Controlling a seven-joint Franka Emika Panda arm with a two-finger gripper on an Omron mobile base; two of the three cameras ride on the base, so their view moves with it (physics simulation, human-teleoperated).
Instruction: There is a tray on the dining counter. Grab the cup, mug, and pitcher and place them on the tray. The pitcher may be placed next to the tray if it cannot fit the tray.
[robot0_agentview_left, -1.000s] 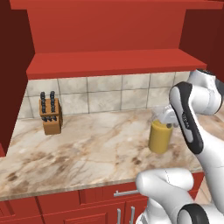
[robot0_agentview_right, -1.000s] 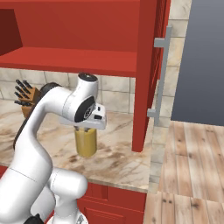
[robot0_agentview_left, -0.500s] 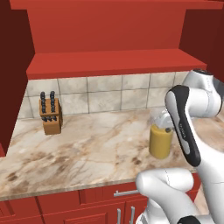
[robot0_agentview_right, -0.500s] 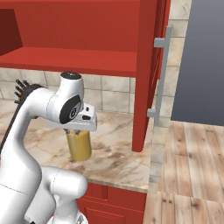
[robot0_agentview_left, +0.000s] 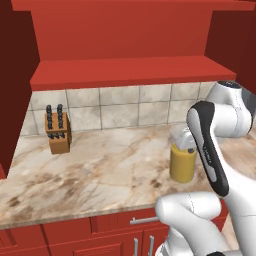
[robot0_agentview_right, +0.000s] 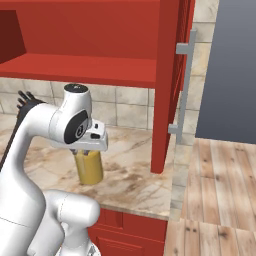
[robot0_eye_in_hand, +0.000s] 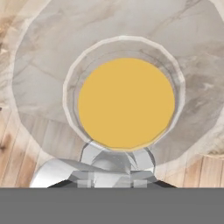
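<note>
Held upright above the marble surface (robot0_agentview_left: 100, 170), the pitcher (robot0_agentview_left: 182, 159) is a clear glass cylinder filled most of the way with opaque orange-yellow liquid, its long axis vertical and its mouth facing straight up. From the hand view the pitcher (robot0_eye_in_hand: 126, 103) reads as a round glass rim ringing a flat disc of orange, with a wider circular glass outline around it; which way its spout or handle faces I cannot tell.

The tool (robot0_agentview_right: 86, 150) sits directly over the pitcher's top, at its rim. The fingers are narrowly parted, clamped on the glass.

The surface is beige-brown veined stone, smooth and glossy. The pitcher is held toward its right end, nearer the front edge than the tiled back wall (robot0_agentview_left: 120, 107). A wooden knife block (robot0_agentview_left: 57, 131) with dark handles sits well apart at the back left corner, leaving a broad open stretch between them. To the pitcher's right in the right base view, a tall red cabinet door hangs open above the surface with a grey bar handle (robot0_agentview_right: 184, 85), closing off that side. A red shelf (robot0_agentview_left: 130, 72) overhangs the back of the surface.
</note>
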